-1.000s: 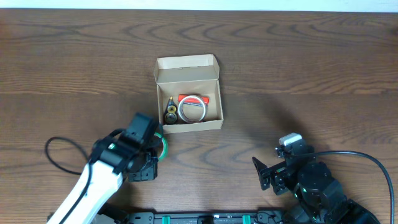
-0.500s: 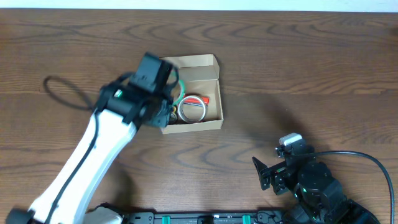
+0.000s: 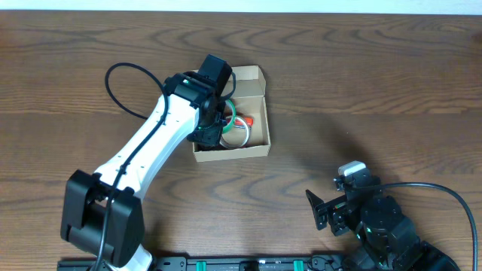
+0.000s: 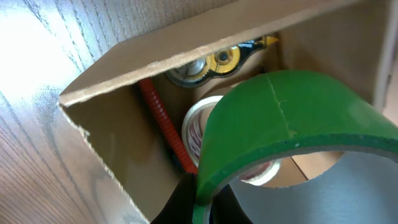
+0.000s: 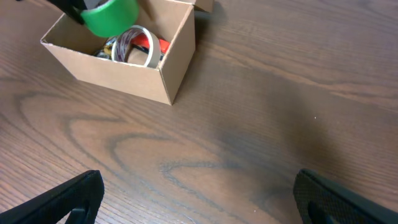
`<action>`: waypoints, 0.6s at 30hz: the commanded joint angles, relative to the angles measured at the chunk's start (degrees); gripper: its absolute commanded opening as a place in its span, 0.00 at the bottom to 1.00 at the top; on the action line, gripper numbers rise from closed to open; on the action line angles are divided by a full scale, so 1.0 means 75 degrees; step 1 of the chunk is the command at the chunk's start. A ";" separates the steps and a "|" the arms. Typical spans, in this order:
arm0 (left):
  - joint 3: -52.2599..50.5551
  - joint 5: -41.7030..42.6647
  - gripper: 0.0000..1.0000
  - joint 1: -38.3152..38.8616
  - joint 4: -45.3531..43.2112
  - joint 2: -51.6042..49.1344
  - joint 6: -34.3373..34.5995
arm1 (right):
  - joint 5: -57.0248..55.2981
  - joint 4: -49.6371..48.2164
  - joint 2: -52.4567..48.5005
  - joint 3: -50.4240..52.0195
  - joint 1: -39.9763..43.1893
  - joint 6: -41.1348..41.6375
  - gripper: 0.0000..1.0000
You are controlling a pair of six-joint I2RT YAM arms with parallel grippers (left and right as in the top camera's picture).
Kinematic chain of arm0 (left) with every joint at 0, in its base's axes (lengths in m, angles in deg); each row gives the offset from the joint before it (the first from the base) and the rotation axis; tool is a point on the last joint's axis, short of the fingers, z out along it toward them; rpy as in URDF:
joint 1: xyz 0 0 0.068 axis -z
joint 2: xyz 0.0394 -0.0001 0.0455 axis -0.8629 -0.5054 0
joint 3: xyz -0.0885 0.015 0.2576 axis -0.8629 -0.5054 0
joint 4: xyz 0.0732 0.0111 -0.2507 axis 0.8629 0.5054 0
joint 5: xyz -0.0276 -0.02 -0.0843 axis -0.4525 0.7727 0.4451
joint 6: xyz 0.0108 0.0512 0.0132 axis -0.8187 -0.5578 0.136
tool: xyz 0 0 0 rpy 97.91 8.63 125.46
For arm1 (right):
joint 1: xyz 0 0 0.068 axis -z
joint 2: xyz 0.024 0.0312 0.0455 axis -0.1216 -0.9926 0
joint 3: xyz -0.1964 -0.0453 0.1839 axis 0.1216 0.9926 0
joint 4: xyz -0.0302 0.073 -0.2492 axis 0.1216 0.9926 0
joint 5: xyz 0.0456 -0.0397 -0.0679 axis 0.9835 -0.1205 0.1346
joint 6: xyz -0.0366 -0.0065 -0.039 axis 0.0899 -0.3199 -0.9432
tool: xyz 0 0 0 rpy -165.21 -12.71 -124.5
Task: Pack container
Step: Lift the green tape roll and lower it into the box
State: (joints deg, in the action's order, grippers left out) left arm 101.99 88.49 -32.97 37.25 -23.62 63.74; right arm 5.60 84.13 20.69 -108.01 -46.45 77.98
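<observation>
Wooden table [image 3: 376, 90] fills the overhead view. The left arm [image 3: 151, 150] stretches across it from the near edge to the container [image 3: 233, 153]. The container is a tan cardboard box that sits mid-table, slightly left of centre, mouth up, with its flap lid folded open on the far side; its longer side looks to run left-right across the table, though the flap makes that hard to call.

The left gripper [image 3: 222, 120] hangs right over the left part of the open mouth, so the box is straight below it rather than off to a side. The right gripper [image 5: 199, 208] is parked near the front edge, jaws spread wide with nothing in them, and is well apart from the box, which lies ahead of it and to its left. The left arm is clearly the nearer one.

The left jaws are pinched tight on the wall of a green tape roll [image 4: 273, 124]. The roll is tilted and sits at about rim level, partly over a white tape roll [image 4: 196, 127] on the box floor; whether the two rolls touch is not clear.

A red stick-like item [image 4: 160, 112] lies beside the white roll, and a small black-and-yellow item [image 4: 217, 62] sits against one wall, identity unclear.

My judgement is that the drop is straight down and a release here would land the green roll on the white one, so the risk is that it ends up leaning on the rim.
</observation>
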 commanded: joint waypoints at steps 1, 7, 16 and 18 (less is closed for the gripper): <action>0.0178 0.0015 0.06 -0.0090 0.0017 -0.0184 0.0029 | -0.0052 0.0006 0.0047 0.0000 -0.0044 0.0082 0.99; 0.0169 0.0015 0.06 -0.0268 0.0020 -0.0388 0.0099 | -0.0052 0.0006 0.0047 0.0000 -0.0044 0.0082 0.99; 0.0157 0.0012 0.06 -0.0370 0.0055 -0.0624 0.0157 | -0.0052 0.0006 0.0047 0.0000 -0.0044 0.0082 0.99; 0.0149 0.0017 0.06 -0.0370 0.0076 -0.0679 0.0184 | -0.0052 0.0006 0.0047 0.0000 -0.0044 0.0082 0.99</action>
State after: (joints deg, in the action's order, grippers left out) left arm 101.99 88.81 -35.28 37.47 -27.66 64.00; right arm 5.60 84.13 20.69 -108.01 -46.45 77.98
